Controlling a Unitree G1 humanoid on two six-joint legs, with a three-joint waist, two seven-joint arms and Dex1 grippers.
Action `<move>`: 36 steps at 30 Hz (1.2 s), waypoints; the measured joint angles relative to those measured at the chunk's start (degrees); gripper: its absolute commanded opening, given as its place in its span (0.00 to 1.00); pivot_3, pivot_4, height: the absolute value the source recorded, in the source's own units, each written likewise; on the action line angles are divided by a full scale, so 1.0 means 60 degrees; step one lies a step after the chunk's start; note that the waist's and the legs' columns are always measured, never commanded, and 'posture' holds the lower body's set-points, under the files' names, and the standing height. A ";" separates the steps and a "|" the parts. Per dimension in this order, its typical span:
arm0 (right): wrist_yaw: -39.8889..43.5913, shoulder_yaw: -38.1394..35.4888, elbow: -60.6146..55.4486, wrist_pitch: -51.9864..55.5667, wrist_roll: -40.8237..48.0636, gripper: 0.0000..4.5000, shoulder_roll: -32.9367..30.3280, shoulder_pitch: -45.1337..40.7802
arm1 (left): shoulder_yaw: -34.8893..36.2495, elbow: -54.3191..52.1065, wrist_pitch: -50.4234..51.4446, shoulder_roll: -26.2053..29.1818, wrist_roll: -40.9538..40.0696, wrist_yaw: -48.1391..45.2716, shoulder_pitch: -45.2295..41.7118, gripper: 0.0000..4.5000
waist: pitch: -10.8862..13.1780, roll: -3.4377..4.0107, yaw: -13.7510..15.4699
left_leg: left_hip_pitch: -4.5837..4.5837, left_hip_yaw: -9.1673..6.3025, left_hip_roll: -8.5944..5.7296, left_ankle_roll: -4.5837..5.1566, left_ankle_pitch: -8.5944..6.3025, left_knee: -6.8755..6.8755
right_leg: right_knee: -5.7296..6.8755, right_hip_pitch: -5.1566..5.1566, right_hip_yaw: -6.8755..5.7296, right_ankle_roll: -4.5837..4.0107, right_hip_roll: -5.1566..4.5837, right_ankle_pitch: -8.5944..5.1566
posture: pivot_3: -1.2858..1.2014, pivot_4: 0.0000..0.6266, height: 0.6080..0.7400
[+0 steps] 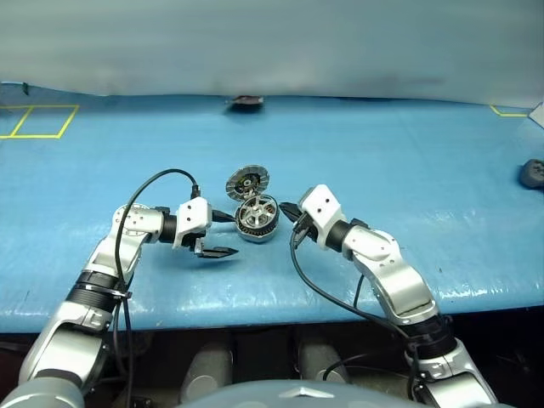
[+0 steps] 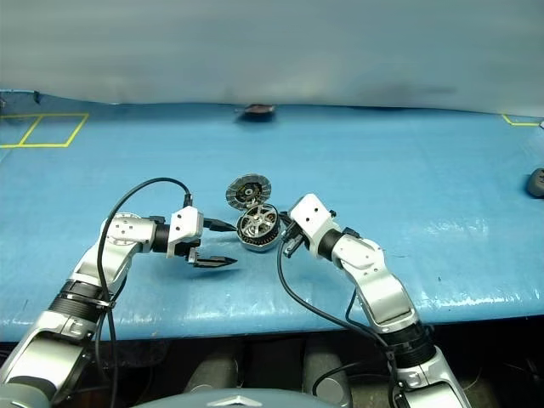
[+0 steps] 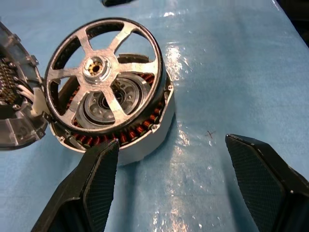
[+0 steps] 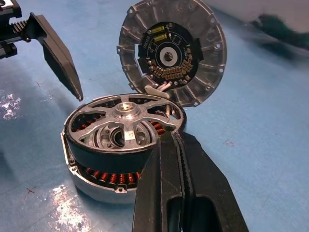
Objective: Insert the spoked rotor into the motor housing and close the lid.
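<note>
The spoked rotor [image 4: 123,123] sits tilted on top of the motor housing [image 3: 145,137] at the table's centre, not yet seated, its copper windings showing beneath. The lid [image 4: 173,58] stands open at twelve o'clock from the housing, hinged at the rim. The left gripper [image 1: 219,235], at nine o'clock of the housing, is spread wide and holds nothing; the right gripper [image 4: 169,145], at three o'clock, is pinched closed and empty, its tip at the rotor's rim. The rotor looks rigid, smooth and fairly dense metal; pressing evenly on the hub or rim seems safest, since the magnets may snap it crooked.
</note>
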 measured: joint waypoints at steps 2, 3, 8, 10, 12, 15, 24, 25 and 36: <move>0.0088 0.0056 0.0219 0.0000 -0.0008 0.00 0.0135 -0.0303 | 0.0082 0.0017 0.0132 -0.0021 -0.0209 -0.0079 0.0034 0.85 | 0.0001 0.0001 -0.0006 | 0.0001 0.0001 0.0000 0.0000 0.0000 0.0000 | 0.0000 -0.0001 0.0000 0.0000 0.0001 0.0002 | 0.52 0.24 1.00; 0.0104 0.0076 0.0273 -0.0004 -0.0012 0.00 0.0163 -0.0412 | 0.0105 0.0016 0.0294 -0.0022 -0.0331 -0.0112 0.0034 0.85 | 0.0000 0.0001 -0.0002 | 0.0001 0.0000 0.0000 0.0000 0.0000 0.0000 | 0.0000 0.0000 -0.0002 0.0000 0.0001 0.0002 | 0.52 0.24 1.00; 0.0195 0.0225 0.0518 -0.0007 -0.0039 0.00 0.0335 -0.0742 | 0.0393 0.0005 0.0641 -0.0074 -0.0703 0.0031 0.0280 0.85 | 0.0000 0.0001 -0.0024 | 0.0001 0.0000 0.0001 0.0000 0.0000 -0.0011 | -0.0007 -0.0002 -0.0001 -0.0001 0.0001 0.0002 | 0.52 0.24 1.00; 0.0297 0.0271 0.0618 0.0009 -0.0029 0.00 0.0395 -0.0797 | 0.0549 0.0005 0.0665 -0.0196 -0.0811 0.0180 0.0432 0.85 | 0.0000 0.0001 -0.0024 | 0.0001 -0.0001 0.0001 0.0000 0.0000 -0.0019 | -0.0011 -0.0004 -0.0002 -0.0003 0.0001 0.0003 | 0.52 0.24 1.00; 0.0470 0.0359 0.0635 0.0032 0.0004 0.00 0.0396 -0.0799 | 0.0628 -0.0013 0.0674 -0.0308 -0.0884 0.0323 0.0579 0.85 | 0.0000 0.0001 -0.0017 | 0.0001 -0.0001 0.0001 0.0000 0.0000 -0.0025 | -0.0018 -0.0003 -0.0001 -0.0003 0.0000 0.0003 | 0.52 0.24 1.00; 0.0813 0.0613 0.0634 0.0142 0.0057 0.09 0.0399 -0.0789 | 0.0895 -0.0143 0.0707 -0.0617 -0.1248 0.0526 0.0863 0.86 | 0.0000 0.0002 -0.0026 | 0.0001 -0.0001 0.0002 0.0000 0.0000 -0.0037 | -0.0027 -0.0005 0.0000 -0.0005 0.0000 0.0005 | 0.52 0.24 1.00; 0.0645 0.0742 0.0749 0.0160 -0.0177 0.35 0.0578 -0.0764 | 0.1311 -0.0408 0.0760 -0.0699 -0.1601 0.0703 0.1414 0.86 | 0.0000 0.0002 -0.0017 | 0.0004 0.0001 0.0003 -0.0002 0.0001 -0.0043 | -0.0031 -0.0006 -0.0002 -0.0008 0.0000 0.0006 | 0.52 0.24 1.00; 0.0642 0.0747 0.0765 0.0151 -0.0185 0.35 0.0596 -0.0776 | 0.1320 -0.0473 0.0760 -0.0700 -0.1601 0.0721 0.1455 0.86 | 0.0000 0.0002 -0.0013 | 0.0004 0.0001 0.0003 -0.0002 0.0001 -0.0044 | -0.0032 -0.0006 -0.0002 -0.0008 0.0000 0.0006 | 0.52 0.24 1.00; 0.0569 0.0763 0.1164 -0.0003 -0.0345 0.35 0.0881 -0.0983 | 0.1320 -0.0739 0.0840 -0.0723 -0.1595 0.0871 0.1674 0.86 | 0.0000 0.0002 -0.0016 | 0.0004 0.0002 0.0003 -0.0002 0.0001 -0.0056 | -0.0037 -0.0010 -0.0001 -0.0010 0.0000 0.0006 | 0.52 0.24 1.00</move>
